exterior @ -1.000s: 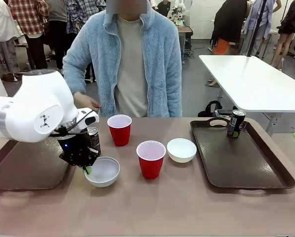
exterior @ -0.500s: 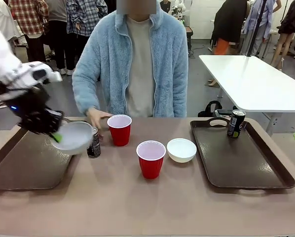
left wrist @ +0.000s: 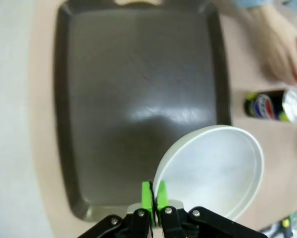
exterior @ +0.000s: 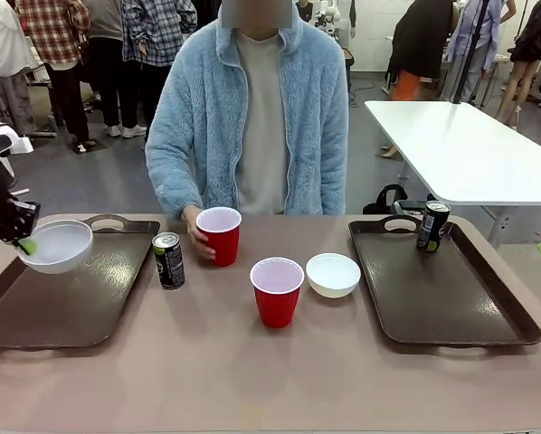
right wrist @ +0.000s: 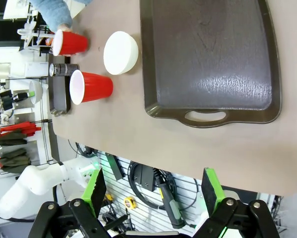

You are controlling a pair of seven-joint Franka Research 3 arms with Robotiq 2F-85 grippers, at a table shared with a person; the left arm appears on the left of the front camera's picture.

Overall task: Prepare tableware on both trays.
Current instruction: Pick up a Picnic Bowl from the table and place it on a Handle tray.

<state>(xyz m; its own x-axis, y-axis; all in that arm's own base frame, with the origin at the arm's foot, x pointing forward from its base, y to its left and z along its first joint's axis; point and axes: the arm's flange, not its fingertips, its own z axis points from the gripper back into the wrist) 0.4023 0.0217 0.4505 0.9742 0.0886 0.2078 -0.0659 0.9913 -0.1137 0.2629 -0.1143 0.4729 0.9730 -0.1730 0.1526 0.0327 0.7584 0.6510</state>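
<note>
Bowl (exterior: pixel 56 246) carried leftward, now over left tray (exterior: pixel 85 303); round, white, glossy; left gripper (left wrist: pixel 154 193) pinching rim; right gripper (right wrist: pixel 154 176) spread wide.

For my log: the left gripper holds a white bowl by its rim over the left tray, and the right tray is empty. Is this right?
No, the right tray is not empty: the front view shows a dark can at its far end. The left gripper does hold the white bowl over the left tray.
</note>
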